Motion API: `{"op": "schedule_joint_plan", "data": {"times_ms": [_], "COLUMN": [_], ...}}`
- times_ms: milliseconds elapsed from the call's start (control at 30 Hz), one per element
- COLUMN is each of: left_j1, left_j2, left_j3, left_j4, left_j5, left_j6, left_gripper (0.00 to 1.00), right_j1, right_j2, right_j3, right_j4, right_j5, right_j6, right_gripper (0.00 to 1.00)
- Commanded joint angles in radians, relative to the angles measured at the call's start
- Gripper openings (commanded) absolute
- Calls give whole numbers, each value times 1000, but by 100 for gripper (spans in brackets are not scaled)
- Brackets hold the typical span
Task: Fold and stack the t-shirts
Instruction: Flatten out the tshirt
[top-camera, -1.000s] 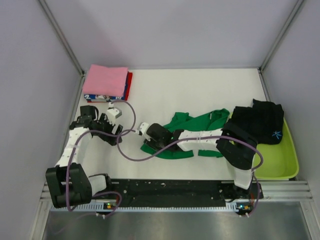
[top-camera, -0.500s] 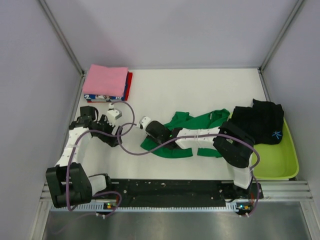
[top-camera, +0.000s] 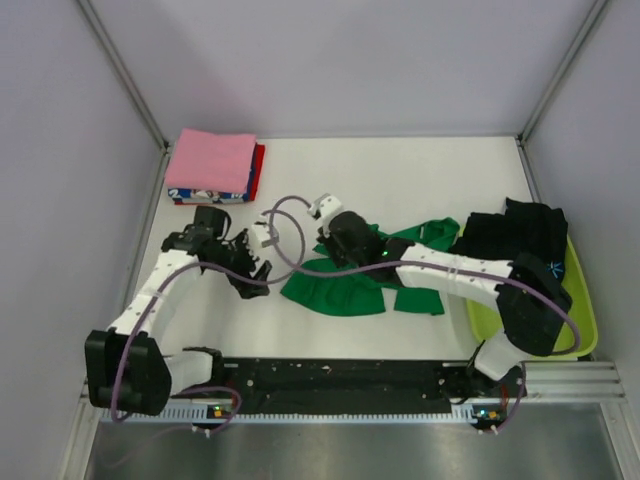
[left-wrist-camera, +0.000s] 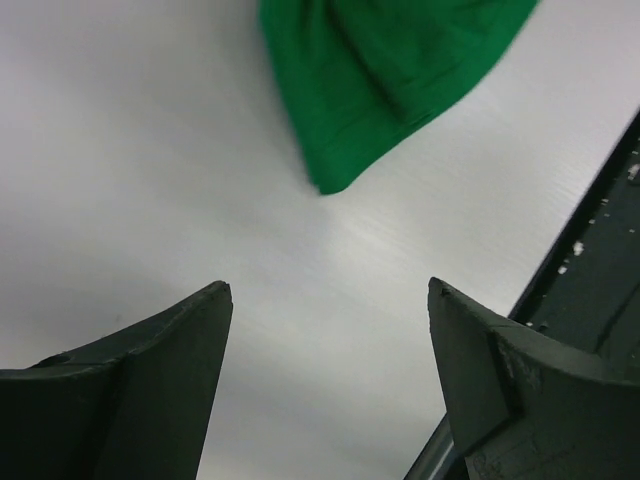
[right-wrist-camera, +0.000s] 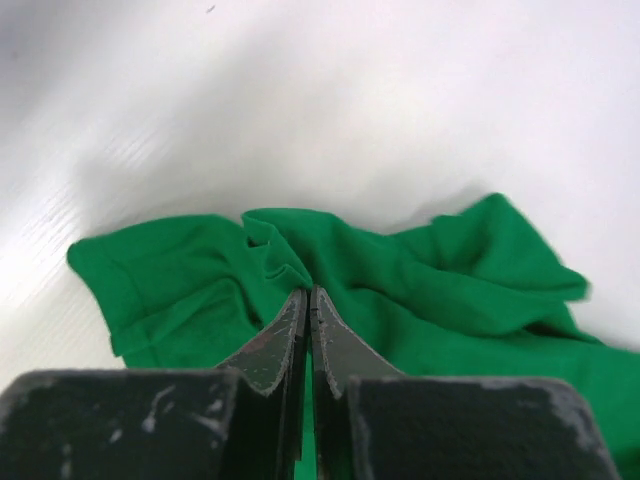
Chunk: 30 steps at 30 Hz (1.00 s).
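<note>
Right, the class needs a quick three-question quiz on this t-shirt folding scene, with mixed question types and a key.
1. True or false: the right arm's fingers are shut on the green t-shirt.
2. What tops the folded stack? A pink t-shirt, B yellow t-shirt, C white t-shirt.
3. Fill in: the left arm's fingers stand ____.
Key: 1 true; 2 A; 3 open.
</note>
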Motion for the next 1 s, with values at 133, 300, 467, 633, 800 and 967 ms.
{"op": "schedule_joint_plan", "data": {"times_ms": [133, 300, 467, 633, 800, 967], "left_j1": [-339, -448, -496, -500, -491, -349], "left_j2": [152, 324, 476, 545, 505, 355], "left_j3": [95, 153, 212, 249, 265, 371], "left_j4": [28, 137, 161, 122, 111, 71], "left_j5": [-35, -141, -193, -218, -318, -392], "left_j6": [-55, -130, -166, -174, -181, -181], "left_gripper": [84, 81, 74, 40, 0, 0], "right_j1": [-214, -283, -340, -401, -436, -469], "right_j2": [-305, -429, -521, -589, -602, -613], "right_j3": [-147, -190, -158, -106, -16, 145], "right_j4": [21, -3, -85, -137, -194, -253], "right_j5": [-74, -36, 35, 58, 119, 205], "right_j6": [131, 119, 71, 25, -18, -111], "right_gripper": [0, 0, 0, 0, 0, 0]}}
